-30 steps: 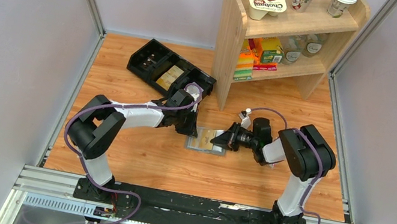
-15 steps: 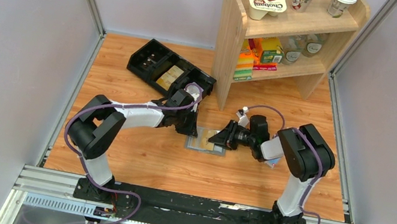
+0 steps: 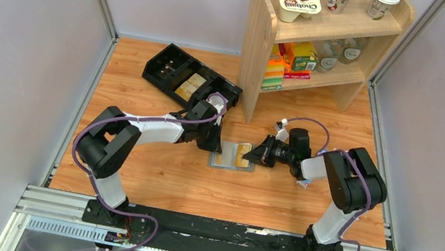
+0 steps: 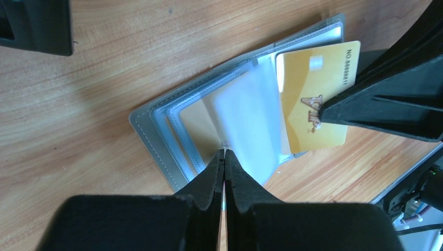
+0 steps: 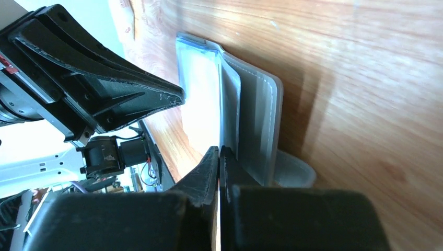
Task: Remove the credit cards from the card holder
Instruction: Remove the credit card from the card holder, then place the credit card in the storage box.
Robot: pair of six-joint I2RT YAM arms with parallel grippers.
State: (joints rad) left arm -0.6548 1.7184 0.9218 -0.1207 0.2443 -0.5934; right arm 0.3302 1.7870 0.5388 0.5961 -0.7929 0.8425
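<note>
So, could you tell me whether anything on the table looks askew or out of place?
Only the gold card: it sticks half out of the open card holder, tilted against its edge, pinched by the right gripper. The left gripper has its jaws shut on a clear sleeve. Nothing looks spilled or damaged.

Right tool [image 5: 218,152]: fingers pressed on a thin credit card [image 5: 220,201], edge-on
Card holder [image 5: 256,125]: open on wooden counter [image 5: 365,104]
Left tool [image 5: 176,98]: tip beside its sleeves
</note>
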